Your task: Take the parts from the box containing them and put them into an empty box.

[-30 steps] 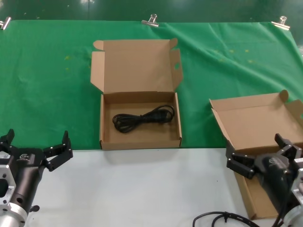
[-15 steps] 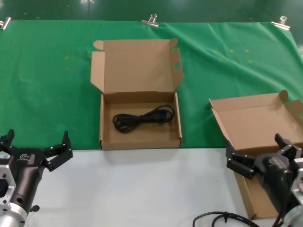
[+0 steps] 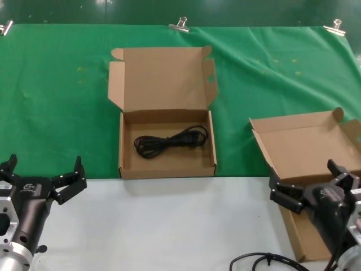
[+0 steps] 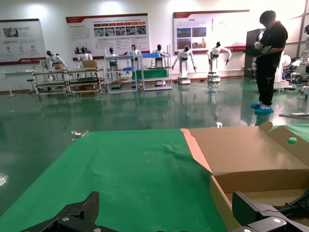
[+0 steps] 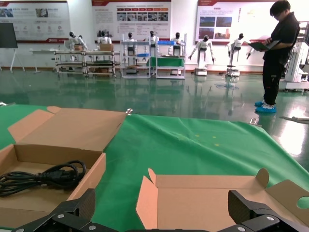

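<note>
A black power cord lies coiled in the open cardboard box at the middle of the green cloth; it also shows in the right wrist view. The empty box stands open at the right, its lid facing my right wrist camera. My left gripper is open and empty at the near left, over the white table edge, left of the cord's box. My right gripper is open and empty at the near right, over the empty box.
The green cloth covers the far half of the table, held by metal clips. The white table surface lies in front. My own thick black cable loops at the near right edge.
</note>
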Robot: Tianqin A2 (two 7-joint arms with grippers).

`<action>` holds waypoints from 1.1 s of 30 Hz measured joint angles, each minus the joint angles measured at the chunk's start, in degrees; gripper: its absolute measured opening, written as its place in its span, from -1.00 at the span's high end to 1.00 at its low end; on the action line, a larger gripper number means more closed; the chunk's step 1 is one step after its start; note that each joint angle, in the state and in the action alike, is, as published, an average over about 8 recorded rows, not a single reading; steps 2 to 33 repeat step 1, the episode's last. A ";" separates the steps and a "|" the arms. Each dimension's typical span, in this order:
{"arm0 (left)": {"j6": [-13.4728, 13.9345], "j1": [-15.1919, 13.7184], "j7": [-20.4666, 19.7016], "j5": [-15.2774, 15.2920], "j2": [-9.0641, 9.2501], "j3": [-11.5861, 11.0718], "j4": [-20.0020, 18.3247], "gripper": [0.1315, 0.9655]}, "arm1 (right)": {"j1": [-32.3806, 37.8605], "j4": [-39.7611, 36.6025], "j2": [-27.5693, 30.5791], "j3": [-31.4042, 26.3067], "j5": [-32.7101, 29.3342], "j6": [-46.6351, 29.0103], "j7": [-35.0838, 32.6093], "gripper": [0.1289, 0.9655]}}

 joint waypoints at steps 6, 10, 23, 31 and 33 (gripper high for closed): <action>0.00 0.00 0.00 0.00 0.00 0.00 0.00 -1.00 | 0.00 0.00 0.00 0.00 0.00 0.00 0.00 -1.00; 0.00 0.00 0.00 0.00 0.00 0.00 0.00 -1.00 | 0.00 0.00 0.00 0.00 0.00 0.00 0.00 -1.00; 0.00 0.00 0.00 0.00 0.00 0.00 0.00 -1.00 | 0.00 0.00 0.00 0.00 0.00 0.00 0.00 -1.00; 0.00 0.00 0.00 0.00 0.00 0.00 0.00 -1.00 | 0.00 0.00 0.00 0.00 0.00 0.00 0.00 -1.00; 0.00 0.00 0.00 0.00 0.00 0.00 0.00 -1.00 | 0.00 0.00 0.00 0.00 0.00 0.00 0.00 -1.00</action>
